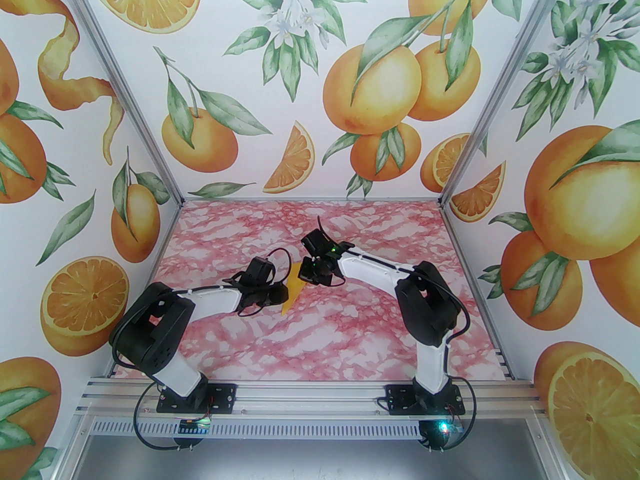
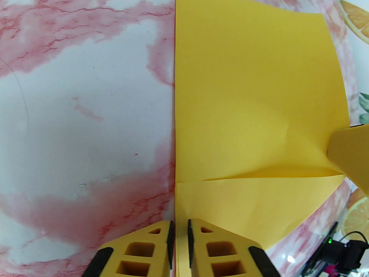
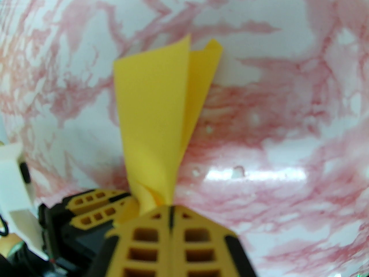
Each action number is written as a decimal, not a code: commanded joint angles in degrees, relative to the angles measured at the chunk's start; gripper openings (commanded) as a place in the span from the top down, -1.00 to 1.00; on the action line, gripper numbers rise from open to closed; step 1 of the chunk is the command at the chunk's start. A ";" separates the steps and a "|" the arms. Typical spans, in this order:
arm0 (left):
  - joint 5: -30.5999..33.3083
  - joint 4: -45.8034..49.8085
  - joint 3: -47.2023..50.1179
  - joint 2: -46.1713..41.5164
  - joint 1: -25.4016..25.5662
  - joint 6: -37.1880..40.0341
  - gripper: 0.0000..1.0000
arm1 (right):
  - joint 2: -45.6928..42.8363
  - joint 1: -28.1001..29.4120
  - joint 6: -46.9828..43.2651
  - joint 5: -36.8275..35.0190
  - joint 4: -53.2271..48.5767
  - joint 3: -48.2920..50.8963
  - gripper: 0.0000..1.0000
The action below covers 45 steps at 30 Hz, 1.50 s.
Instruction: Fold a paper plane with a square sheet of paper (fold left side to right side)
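From above, the yellow paper (image 1: 292,290) is showing over the middle of the table (image 1: 350,328) as a pointed sliver between the left gripper (image 1: 277,295) and right gripper (image 1: 313,274). At the left wrist it's lying folded, one flap doubled over, with the left jaws pinching its near edge. At the right wrist, closed jaws are clamping its twisted corner.

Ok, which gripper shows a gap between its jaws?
The left gripper: the square sheet of paper runs through a narrow slit there, while the right gripper has its jaws pressed flush on it.
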<state>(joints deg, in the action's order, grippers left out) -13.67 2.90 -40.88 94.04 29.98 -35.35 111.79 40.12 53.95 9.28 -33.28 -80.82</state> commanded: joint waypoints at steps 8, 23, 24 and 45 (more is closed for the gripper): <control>2.80 4.57 -3.32 -3.72 0.71 1.57 0.61 | 1.06 -0.29 -0.60 0.08 -0.78 0.56 1.00; 0.08 3.50 -4.22 0.53 0.52 2.09 0.63 | 1.62 -0.66 -0.87 -0.01 -0.57 0.76 1.00; 0.61 3.61 -3.96 0.26 0.52 2.07 0.63 | 1.65 -0.60 -0.87 -0.05 -0.57 0.79 1.00; -1.61 3.97 -3.89 -3.45 0.61 1.93 0.75 | 2.17 -0.67 -1.31 0.04 -0.82 0.10 1.00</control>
<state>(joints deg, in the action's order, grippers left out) -12.80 9.61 -44.56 88.09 30.17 -33.74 112.88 39.68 53.10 9.26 -33.36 -80.53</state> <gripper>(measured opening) 0.128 0.042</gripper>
